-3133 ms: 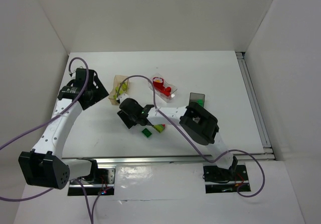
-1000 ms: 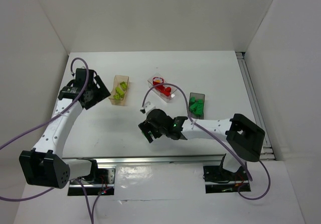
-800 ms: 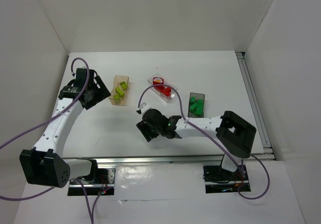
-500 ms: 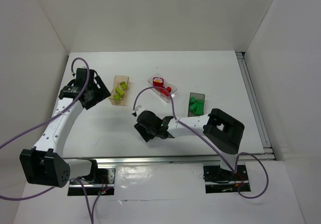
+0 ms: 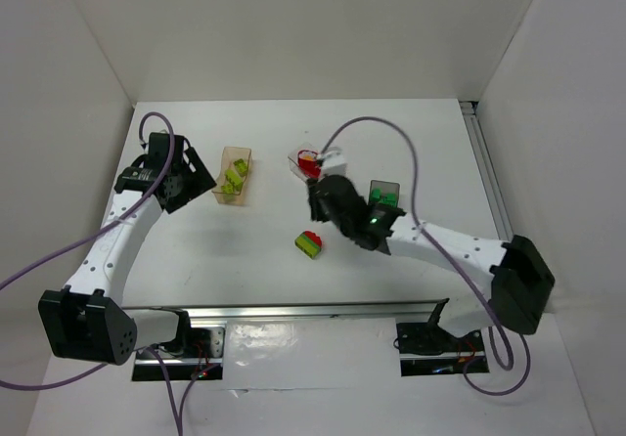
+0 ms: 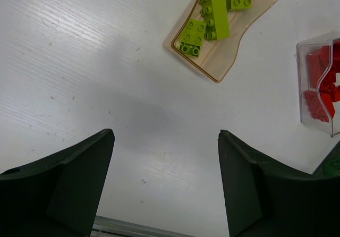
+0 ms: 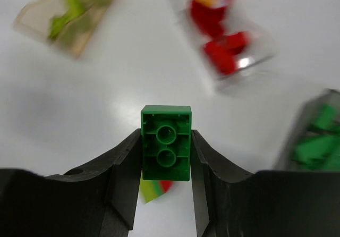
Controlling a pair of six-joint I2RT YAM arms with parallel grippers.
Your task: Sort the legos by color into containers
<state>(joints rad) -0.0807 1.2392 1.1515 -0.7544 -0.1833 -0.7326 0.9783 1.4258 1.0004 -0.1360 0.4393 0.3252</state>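
a green lego (image 7: 166, 149) is clamped btwn the fingers of the right gripper (image 7: 166, 160) and is held up off the table (image 5: 196, 250), w/ a red-and-yellow-green lego stack (image 5: 311, 243) lying on the table close by, near-centre. the clear tub (image 6: 300, 77) w/ red pcs is seen far of that stack, and the dark tub (image 5: 383, 184) w/ green pcs to the right. the left gripper (image 6: 164, 184) is spread wide w/ nothing btwn its fingers, over bare table just left of the tan tub (image 6: 212, 69), in which three yellow-green legos (image 6: 215, 14) are laid.
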